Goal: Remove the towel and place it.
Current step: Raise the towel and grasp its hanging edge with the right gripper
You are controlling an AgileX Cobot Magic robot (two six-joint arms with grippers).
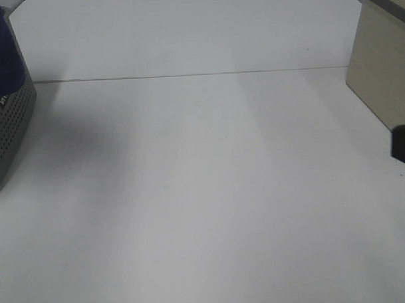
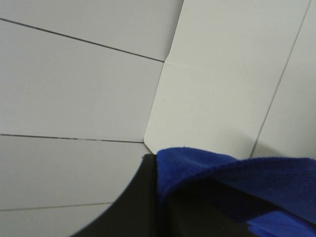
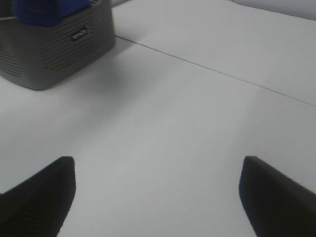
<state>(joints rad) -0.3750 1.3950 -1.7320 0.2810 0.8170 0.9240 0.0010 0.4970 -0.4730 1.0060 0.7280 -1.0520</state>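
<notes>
Left hand [image 2: 165, 200] clenched on towel [image 2: 256, 180], blue plush bunched against dark finger. Towel rises in column above grey basket [image 1: 5, 132] at far left of desk [image 1: 204, 191]; cloth also shows in basket mouth, so I judge it not yet free. Right hand [image 3: 157, 168] released, jaws wide above desk. I'd lift straight up until hem clears rim, avoid tipping basket, then lay towel mid-desk.

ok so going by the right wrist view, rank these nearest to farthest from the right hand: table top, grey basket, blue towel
1. table top: directly below the open right hand.
2. grey basket: across the table ahead of the hand, with a perforated wall facing it.
3. blue towel: at the basket's top, hanging over that near wall.
</notes>
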